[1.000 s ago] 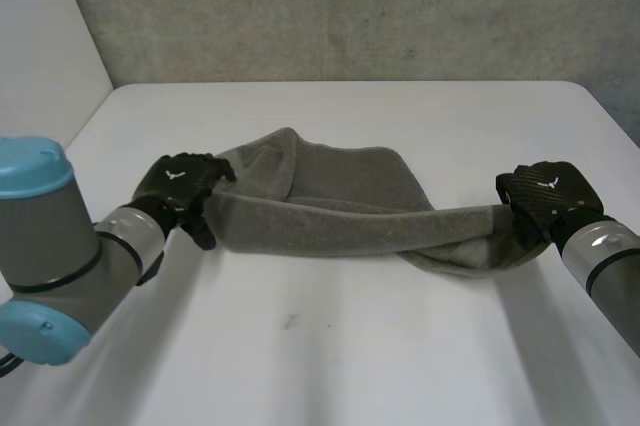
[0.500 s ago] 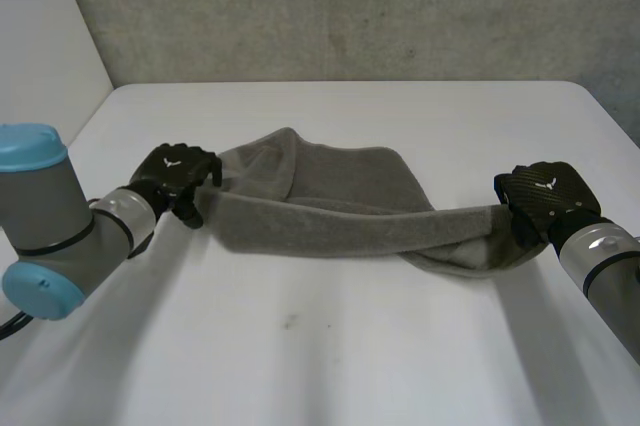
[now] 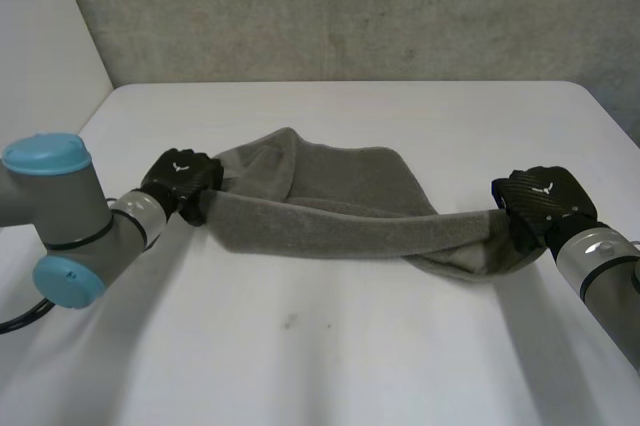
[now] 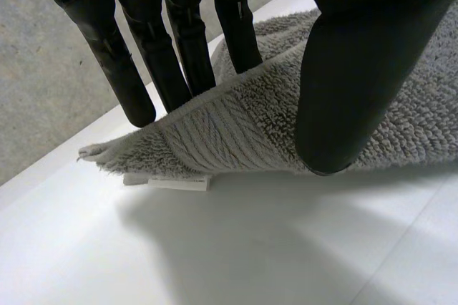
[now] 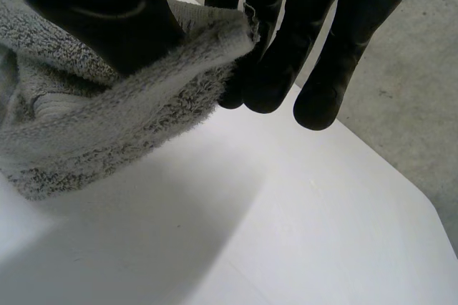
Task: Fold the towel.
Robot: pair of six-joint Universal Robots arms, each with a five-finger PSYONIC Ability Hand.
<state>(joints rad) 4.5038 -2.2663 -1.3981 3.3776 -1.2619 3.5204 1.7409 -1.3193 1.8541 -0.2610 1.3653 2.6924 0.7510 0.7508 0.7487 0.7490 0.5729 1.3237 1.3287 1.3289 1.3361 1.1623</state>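
Head view: grey towel (image 3: 330, 216) strung across the middle of the worktop (image 3: 330, 366), left robot hand (image 3: 180, 178) on one end, right robot hand (image 3: 540, 201) on the other. Left wrist view shows its thumb and fingers pinching a corner just off the worktop. Right wrist view, same deal: pinching the towel's edge.

A grey terry-cloth towel (image 3: 330, 208) stretches, bunched, across the white worktop (image 3: 340, 356), one end clasped by the black left hand (image 3: 181, 178), the other by the black right hand (image 3: 541, 200).
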